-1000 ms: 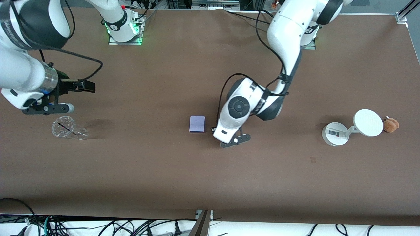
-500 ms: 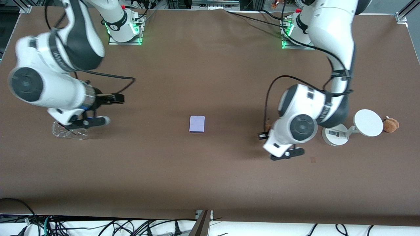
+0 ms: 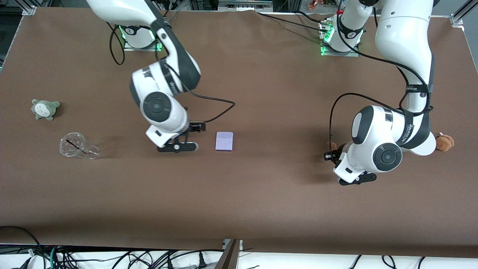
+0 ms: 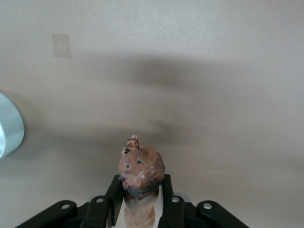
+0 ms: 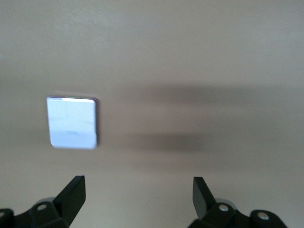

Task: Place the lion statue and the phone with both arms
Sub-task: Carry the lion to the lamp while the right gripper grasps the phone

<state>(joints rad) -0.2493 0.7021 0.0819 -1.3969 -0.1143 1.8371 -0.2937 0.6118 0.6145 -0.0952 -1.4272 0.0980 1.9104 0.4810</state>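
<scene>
Front view: right gripper (image 3: 188, 136) spread wide above table beside flat pale lavender phone (image 3: 224, 141); left gripper (image 4: 138, 209) clamping reddish-brown lion statue (image 4: 140, 172), well apart from phone.

One phone (image 3: 224, 141), one lion statue (image 4: 140, 172), perhaps two plush toys (image 3: 45, 108).

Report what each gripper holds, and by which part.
The left gripper clamps the lion statue around its body below the head. The right gripper is open, holding nothing, near the phone.
</scene>
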